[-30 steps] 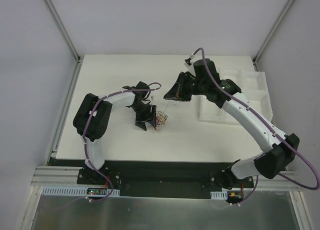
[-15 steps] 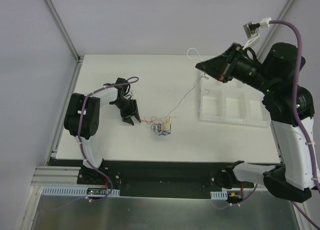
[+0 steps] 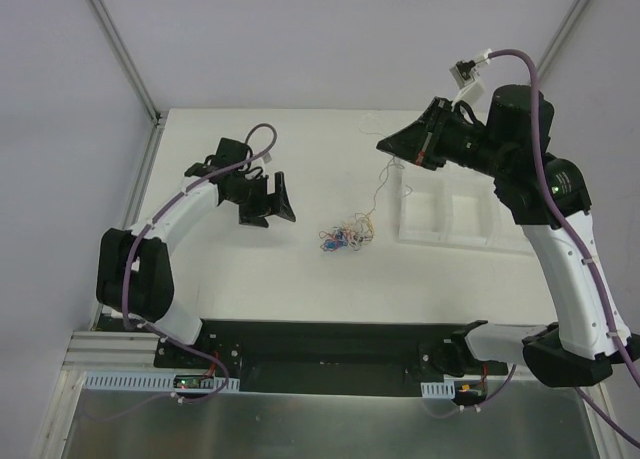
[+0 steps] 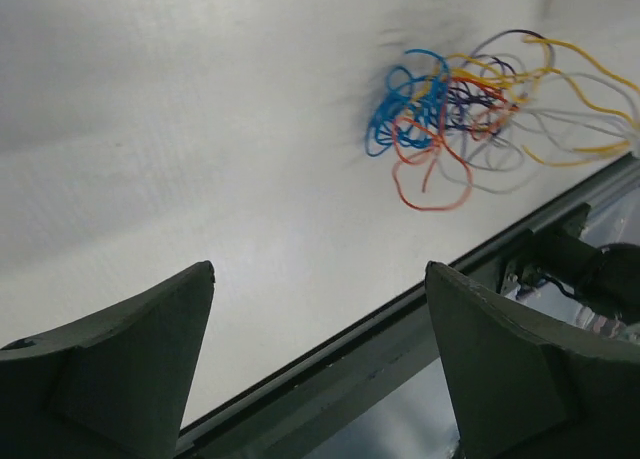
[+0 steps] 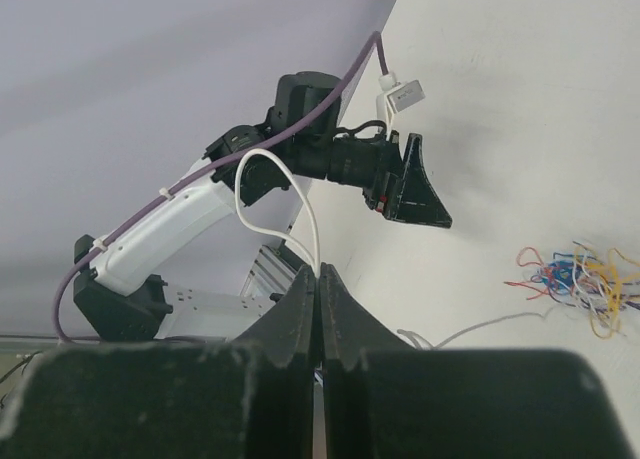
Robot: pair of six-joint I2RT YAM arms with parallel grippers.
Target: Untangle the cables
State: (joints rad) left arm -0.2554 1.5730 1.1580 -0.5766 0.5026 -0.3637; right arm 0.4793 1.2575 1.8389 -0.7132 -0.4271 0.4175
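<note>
**one white strand pinched and lifted, bundle loose on the surface**

nearest the arm bases, the cables (image 3: 343, 236) lie as a small curly bundle on the white surface (image 3: 250, 269), between the two arms. the left wrist view gives the colours of the bundle (image 4: 450, 99) most clearly: blue loops, red-orange curls, yellow, dark and pale grey strands. a little further back and to the left, the left tool (image 3: 270, 211) hangs with its jaws spread wide, holding nothing and well apart from the bundle. its own camera shows bare surface (image 4: 200, 129) between the fingers (image 4: 150, 359).

to the right stands a white compartment tray (image 3: 445, 214), partly covered by the right arm. furthest and highest is the right tool (image 3: 385, 144). the right wrist view shows its jaws pressed together (image 5: 317, 289) on a white cable (image 5: 290, 189) that loops up from the tips. from above, a thin strand (image 3: 378, 184) runs down towards the bundle.
</note>
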